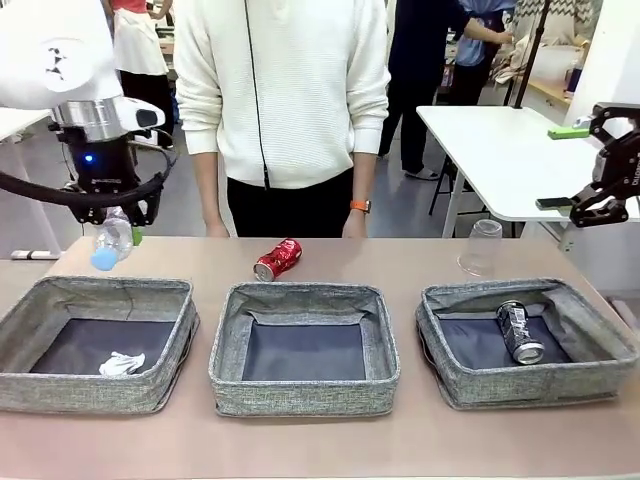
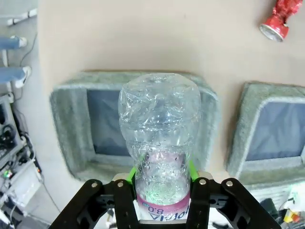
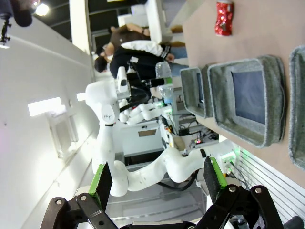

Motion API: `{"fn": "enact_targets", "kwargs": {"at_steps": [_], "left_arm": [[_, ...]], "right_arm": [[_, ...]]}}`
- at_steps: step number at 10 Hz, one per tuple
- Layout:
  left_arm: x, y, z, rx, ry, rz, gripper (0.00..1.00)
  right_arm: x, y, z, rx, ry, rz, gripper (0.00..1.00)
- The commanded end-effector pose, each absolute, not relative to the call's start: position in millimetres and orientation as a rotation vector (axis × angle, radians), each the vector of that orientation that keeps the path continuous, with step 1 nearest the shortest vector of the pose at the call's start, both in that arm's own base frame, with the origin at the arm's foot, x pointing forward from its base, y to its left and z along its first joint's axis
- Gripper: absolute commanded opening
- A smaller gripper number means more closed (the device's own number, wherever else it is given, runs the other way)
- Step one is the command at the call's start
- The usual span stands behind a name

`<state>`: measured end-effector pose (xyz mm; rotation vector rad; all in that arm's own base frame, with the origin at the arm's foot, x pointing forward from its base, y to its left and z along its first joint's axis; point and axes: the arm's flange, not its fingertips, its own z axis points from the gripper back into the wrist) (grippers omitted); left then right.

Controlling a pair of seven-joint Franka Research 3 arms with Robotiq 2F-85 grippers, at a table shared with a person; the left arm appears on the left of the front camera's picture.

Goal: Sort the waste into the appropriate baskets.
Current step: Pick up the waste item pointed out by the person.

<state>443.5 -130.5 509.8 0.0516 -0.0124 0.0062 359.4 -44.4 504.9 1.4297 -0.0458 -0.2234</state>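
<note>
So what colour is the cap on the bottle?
Light blue: the cap of the bottle shows best in the front view.

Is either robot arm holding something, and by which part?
The left tool clamps the clear blue-capped plastic bottle across its pink-labelled section; the right tool is open, empty.

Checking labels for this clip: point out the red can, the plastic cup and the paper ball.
red can (image 1: 278, 259), front view, crushed middle
plastic cup (image 1: 482, 247), front view, clear wall
paper ball (image 1: 121, 364), front view, crumpled middle
</note>
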Motion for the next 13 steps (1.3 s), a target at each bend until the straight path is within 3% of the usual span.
{"fn": "enact_targets", "kwargs": {"at_steps": [1,3,4,5,6,7,13], "left_arm": [[412.9,-187.6,560.8,0.045,-0.063,0.037,0.36],[393.9,-252.0,617.2,0.021,-0.057,0.055,0.36],[383.6,-282.5,637.3,0.018,0.036,0.049,0.36],[371.6,-305.8,655.4,0.005,0.079,-0.069,0.36],[362.6,-329.3,674.1,0.002,0.066,-0.008,0.36],[356.7,-343.9,688.1,-0.018,0.131,-0.092,0.36],[392.8,-365.2,757.8,-0.140,0.366,-0.136,0.36]], "right_arm": [[357.5,-44.5,504.6,1.422,-0.051,-0.216,1.00],[357.5,-44.5,504.6,1.422,-0.051,-0.216,1.00],[357.5,-44.5,504.6,1.422,-0.051,-0.216,1.00],[357.5,-44.5,504.6,1.422,-0.051,-0.216,1.00],[357.5,-44.5,504.6,1.422,-0.051,-0.216,1.00],[357.5,-44.5,504.6,1.422,-0.051,-0.216,1.00],[357.5,-44.5,504.6,1.422,-0.051,-0.216,1.00]]}}
